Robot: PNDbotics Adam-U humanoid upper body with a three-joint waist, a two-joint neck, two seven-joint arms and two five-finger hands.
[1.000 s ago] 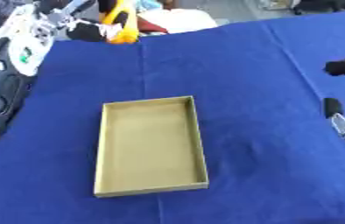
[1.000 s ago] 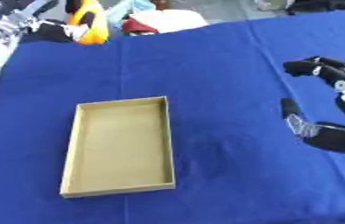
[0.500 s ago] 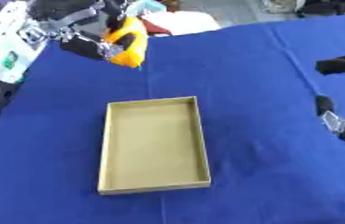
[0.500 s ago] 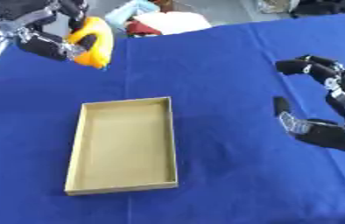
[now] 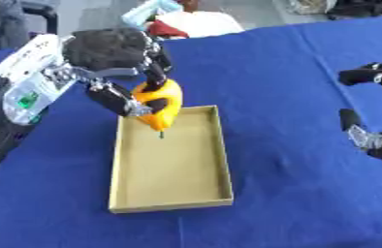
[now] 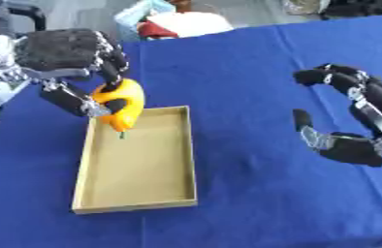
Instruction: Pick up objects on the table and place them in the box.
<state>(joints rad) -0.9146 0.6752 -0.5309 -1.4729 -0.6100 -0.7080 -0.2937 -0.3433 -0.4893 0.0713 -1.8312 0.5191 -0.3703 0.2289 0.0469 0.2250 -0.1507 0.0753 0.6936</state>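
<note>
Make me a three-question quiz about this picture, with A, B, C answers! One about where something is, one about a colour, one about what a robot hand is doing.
1. Where is the orange thing?
A. Lying flat in the box
B. Held over the far end of the box
C. On the cloth by the right robot hand

2. What colour is the cloth on the table?
A. Blue
B. Green
C. Red

3. What is the left robot hand doing?
A. Resting open
B. Pushing the box
C. Gripping the orange thing

Answers:
1 B, it hangs in the robot hand above the tan box's far end.
2 A, blue surrounds the box.
3 C, its fingers curl around it, while the right robot hand holds nothing.
</note>
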